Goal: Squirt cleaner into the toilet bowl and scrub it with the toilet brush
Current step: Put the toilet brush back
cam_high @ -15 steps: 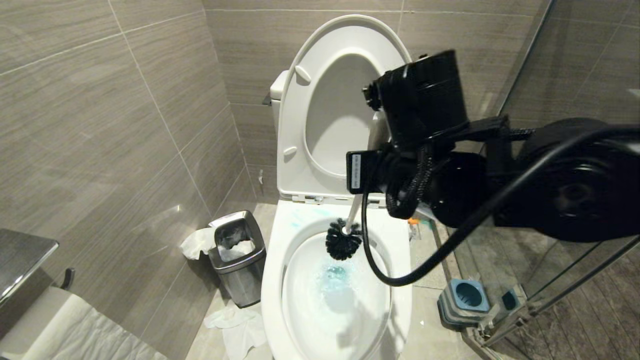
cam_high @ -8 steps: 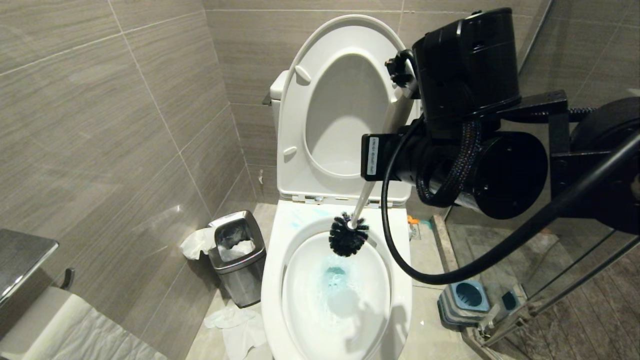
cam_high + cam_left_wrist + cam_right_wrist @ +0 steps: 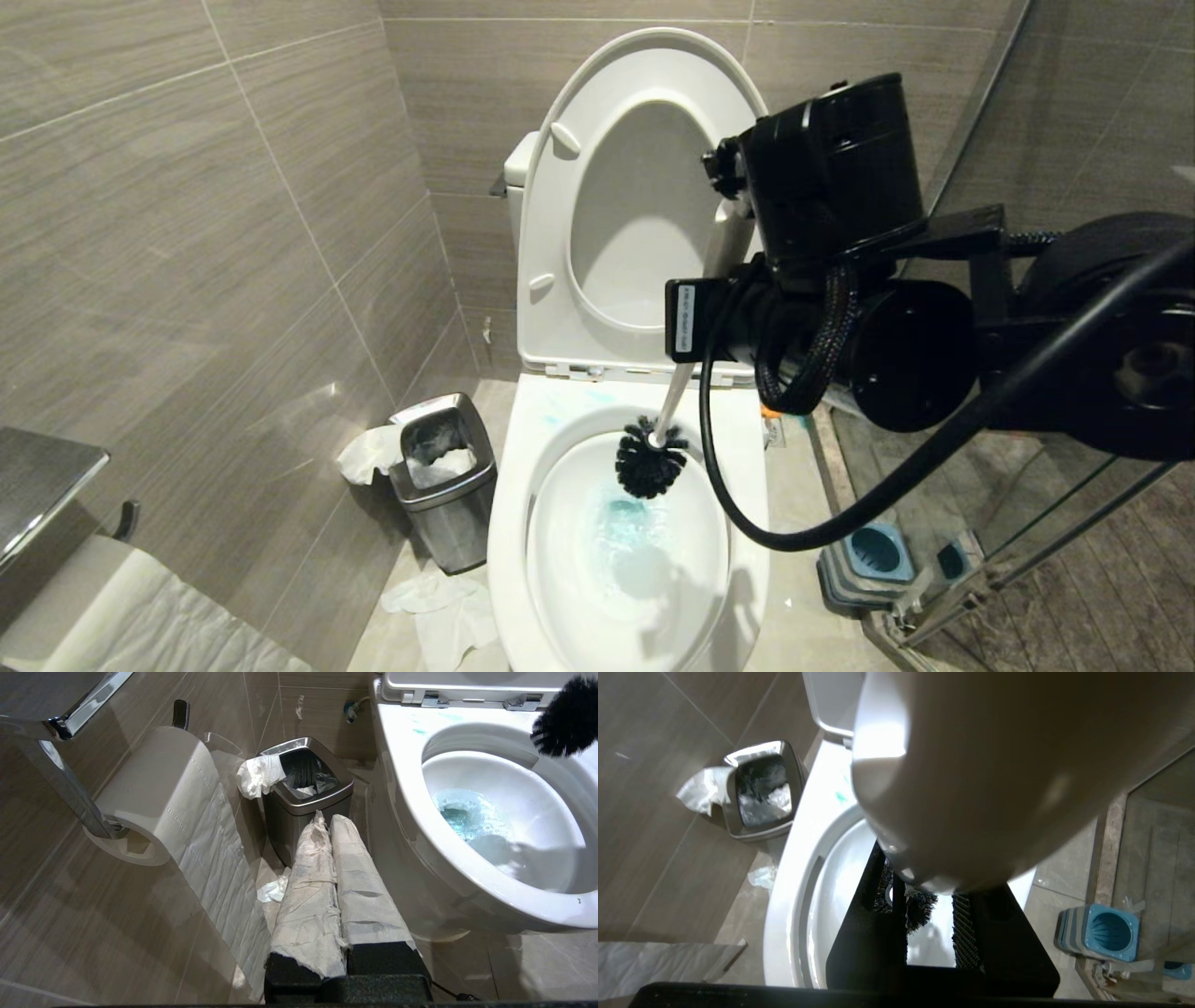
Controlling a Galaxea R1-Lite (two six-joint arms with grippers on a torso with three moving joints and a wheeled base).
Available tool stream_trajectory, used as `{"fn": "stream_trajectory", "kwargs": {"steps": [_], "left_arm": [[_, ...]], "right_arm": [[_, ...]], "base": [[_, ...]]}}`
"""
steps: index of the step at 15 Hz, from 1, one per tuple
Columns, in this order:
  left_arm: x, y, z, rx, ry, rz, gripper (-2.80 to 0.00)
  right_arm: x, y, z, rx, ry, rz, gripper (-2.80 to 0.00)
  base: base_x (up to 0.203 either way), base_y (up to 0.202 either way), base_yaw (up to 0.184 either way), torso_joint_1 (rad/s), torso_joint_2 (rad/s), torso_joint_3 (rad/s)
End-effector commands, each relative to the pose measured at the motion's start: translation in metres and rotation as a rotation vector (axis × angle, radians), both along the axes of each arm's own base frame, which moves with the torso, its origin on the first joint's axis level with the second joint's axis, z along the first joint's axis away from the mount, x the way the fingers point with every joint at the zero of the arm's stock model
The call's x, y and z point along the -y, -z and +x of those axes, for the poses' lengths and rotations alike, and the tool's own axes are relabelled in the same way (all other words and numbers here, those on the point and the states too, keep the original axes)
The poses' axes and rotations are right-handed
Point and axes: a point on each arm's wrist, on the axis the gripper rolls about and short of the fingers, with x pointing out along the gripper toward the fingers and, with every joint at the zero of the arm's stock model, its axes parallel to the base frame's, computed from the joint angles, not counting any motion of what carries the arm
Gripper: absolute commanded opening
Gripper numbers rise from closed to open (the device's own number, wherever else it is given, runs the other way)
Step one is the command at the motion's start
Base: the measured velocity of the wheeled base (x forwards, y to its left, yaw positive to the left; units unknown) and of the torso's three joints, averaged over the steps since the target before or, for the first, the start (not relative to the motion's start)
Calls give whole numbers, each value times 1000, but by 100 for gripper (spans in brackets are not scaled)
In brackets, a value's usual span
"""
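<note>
the right gripper [image 3: 929, 926] is clenching the brush [image 3: 651, 459] by its pale handle, above the bowl [image 3: 747, 485]; the head view is showing the black bristle head hanging at the bowl's back rim, over teal cleaner [image 3: 627, 515] tinting the water; the right wrist view is mostly filled by the handle's rounded tip, with bristles between the fingers [image 3: 964, 933], and it too is showing the blue holder [image 3: 1104, 931] clearly on the floor; the left wrist view is showing the left gripper [image 3: 332, 826] low beside the bowl, its paper-wrapped fingers pressed together, pointing at the steel bin [image 3: 306, 800], near a paper roll [image 3: 159, 802].
</note>
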Motion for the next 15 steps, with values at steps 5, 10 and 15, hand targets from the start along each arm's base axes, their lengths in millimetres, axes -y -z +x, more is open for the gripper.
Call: {"fn": "stream_trajectory", "kwargs": {"steps": [5, 10, 15], "left_arm": [[0, 0, 0, -1, 0, 0, -280], [0, 0, 0, -1, 0, 0, -280], [0, 0, 0, -1, 0, 0, -280]], "right_arm": [[-1, 8, 3, -20, -3, -26, -280], [43, -5, 20, -25, 148, -110, -280], [113, -20, 50, -23, 328, -87, -280]], "base": [[0, 0, 0, 0, 0, 0], [0, 0, 0, 0, 0, 0], [0, 0, 0, 0, 0, 0]]}}
